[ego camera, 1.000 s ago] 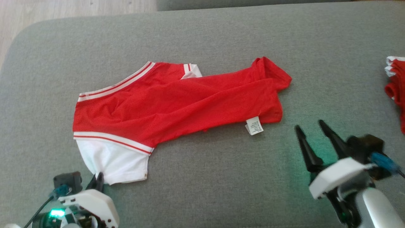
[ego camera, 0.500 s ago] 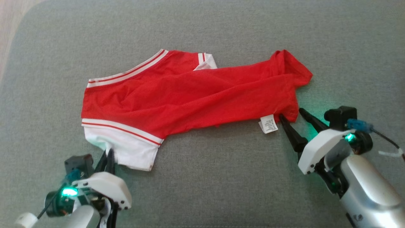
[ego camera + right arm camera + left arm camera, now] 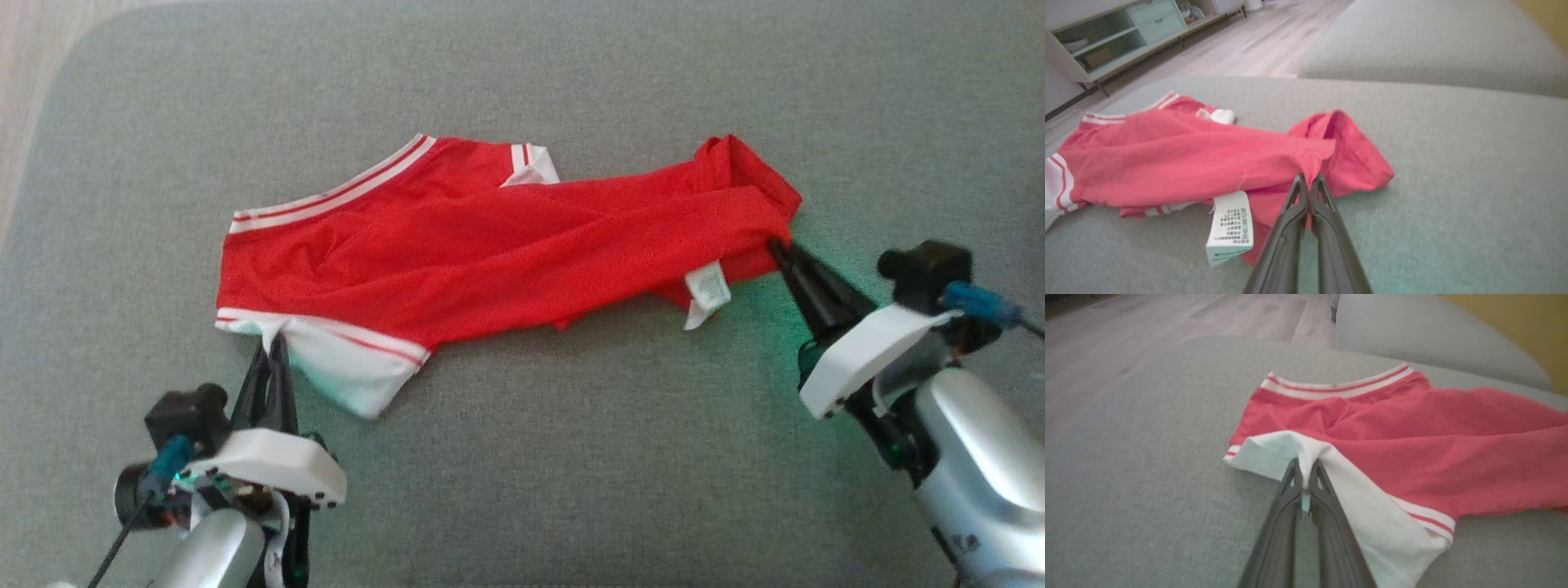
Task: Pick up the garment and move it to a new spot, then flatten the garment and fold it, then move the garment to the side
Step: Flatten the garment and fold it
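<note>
Nearest, at lower left of the head view, L gripper [image 3: 273, 347] is seen closed on the white panel [image 3: 359, 376] of the garment [image 3: 490, 253]. In L wrist view the cloth is pinched btwn the two dark fingers [image 3: 1282, 514], w/ no gap at the tips, and is bunched at the pinch. At lower right, R gripper [image 3: 780, 247] is likewise clamped shut. A red hem corner is nipped at its tips, as shown in R wrist view. A white care label [image 3: 709, 287] is seen hanging off the red hem, just beside those tips, on their left.

The garment is laid across the middle of the grey sofa cushion [image 3: 571, 490] and stretched lengthwise btwn the two grippers. Creases and overlapping folds are seen along it, so it isn't flat. Farther back, white-and-red striped trim [image 3: 343, 192] is seen along the far left edge.

Beyond the cushion, a 2nd grey cushion [image 3: 1433, 41], wood floor [image 3: 1257, 45] and a pale shelf unit [image 3: 1106, 36] can be made out in R wrist view.
</note>
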Motion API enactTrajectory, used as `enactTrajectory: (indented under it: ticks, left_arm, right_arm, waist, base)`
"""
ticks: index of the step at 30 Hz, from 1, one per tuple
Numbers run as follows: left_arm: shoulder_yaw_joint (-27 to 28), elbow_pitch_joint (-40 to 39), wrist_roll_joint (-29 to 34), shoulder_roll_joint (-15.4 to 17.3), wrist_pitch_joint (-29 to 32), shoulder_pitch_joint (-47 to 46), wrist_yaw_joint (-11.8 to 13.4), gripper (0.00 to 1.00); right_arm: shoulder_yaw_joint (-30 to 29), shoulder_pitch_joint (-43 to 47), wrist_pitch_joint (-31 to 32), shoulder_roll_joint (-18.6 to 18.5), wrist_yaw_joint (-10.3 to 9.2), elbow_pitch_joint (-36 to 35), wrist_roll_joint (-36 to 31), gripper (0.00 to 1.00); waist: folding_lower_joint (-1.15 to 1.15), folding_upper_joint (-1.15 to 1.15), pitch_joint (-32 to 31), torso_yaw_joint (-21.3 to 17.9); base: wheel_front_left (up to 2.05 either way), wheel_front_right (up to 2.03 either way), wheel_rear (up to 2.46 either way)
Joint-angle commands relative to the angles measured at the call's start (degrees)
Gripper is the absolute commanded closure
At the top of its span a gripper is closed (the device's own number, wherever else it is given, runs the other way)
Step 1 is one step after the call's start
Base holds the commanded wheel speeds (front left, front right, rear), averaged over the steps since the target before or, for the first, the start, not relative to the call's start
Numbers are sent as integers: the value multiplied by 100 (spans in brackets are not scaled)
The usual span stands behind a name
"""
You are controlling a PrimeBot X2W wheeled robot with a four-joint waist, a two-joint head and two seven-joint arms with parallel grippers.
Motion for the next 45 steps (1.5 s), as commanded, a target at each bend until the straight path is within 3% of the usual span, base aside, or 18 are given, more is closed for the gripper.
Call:
enactTrajectory:
  ticks: [1, 8, 16, 20, 24, 28, 32, 33, 36, 39, 45]
  left_arm:
    - [278, -332, -12, 137, -80, -113, 51, 100]
    - [708, -1926, 307, 635, -327, -156, 419, 100]
    - [1352, -3959, 853, 1303, -273, -1096, 702, 100]
    - [1389, -4504, 1149, 1517, 18, -1836, 729, 100]
    - [1196, -4499, 1239, 1519, 349, -2516, 628, 100]
    - [957, -3840, 991, 1271, 483, -2969, 411, 100]
    - [835, -2561, 594, 884, 183, -3459, -41, 100]
    - [835, -2561, 594, 884, 183, -3459, -41, 100]
    - [698, -1311, 408, 534, -346, -3955, -578, 100]
    - [731, -124, 275, 226, -817, -4508, -962, 100]
    - [1039, 1534, 264, -144, -1112, -5411, -1318, 100]
  right_arm:
    - [-72, 78, -80, -135, -4, -344, -70, 100]
    - [-1012, 337, 67, -279, -4, -1892, -676, 100]
    - [-2359, 405, 884, -142, -4, -4205, -1501, 100]
    - [-2836, 263, 1318, -71, -4, -4987, -1713, 100]
    - [-3061, 89, 1572, -43, -4, -5252, -1683, 100]
    - [-3058, -107, 1652, 26, -4, -4951, -1455, 100]
    - [-2973, -669, 1552, 97, -4, -3965, -1174, 100]
    - [-2973, -669, 1552, 97, -4, -3965, -1174, 100]
    - [-2771, -1364, 1326, 155, -4, -2948, -1073, 100]
    - [-2695, -2144, 976, 328, -4, -1987, -1034, 100]
    - [-2288, -3331, 431, 611, -4, -476, -897, 100]
  waist:
    - [0, 0, -91, -21]
    - [0, 0, -451, -143]
    - [0, 0, -727, -243]
    - [0, 0, -786, -265]
    - [0, 0, -767, -291]
    - [0, 0, -645, -322]
    - [0, 0, -486, -377]
    - [0, 0, -486, -377]
    - [0, 0, -441, -451]
    - [0, 0, -415, -528]
    - [0, 0, -337, -625]
  base:
    - [0, 0, 0]
    - [0, 0, 0]
    - [0, 0, 0]
    - [0, 0, 0]
    - [0, 0, 0]
    - [0, 0, 0]
    - [0, 0, 0]
    - [0, 0, 0]
    - [0, 0, 0]
    - [0, 0, 0]
    - [0, 0, 0]
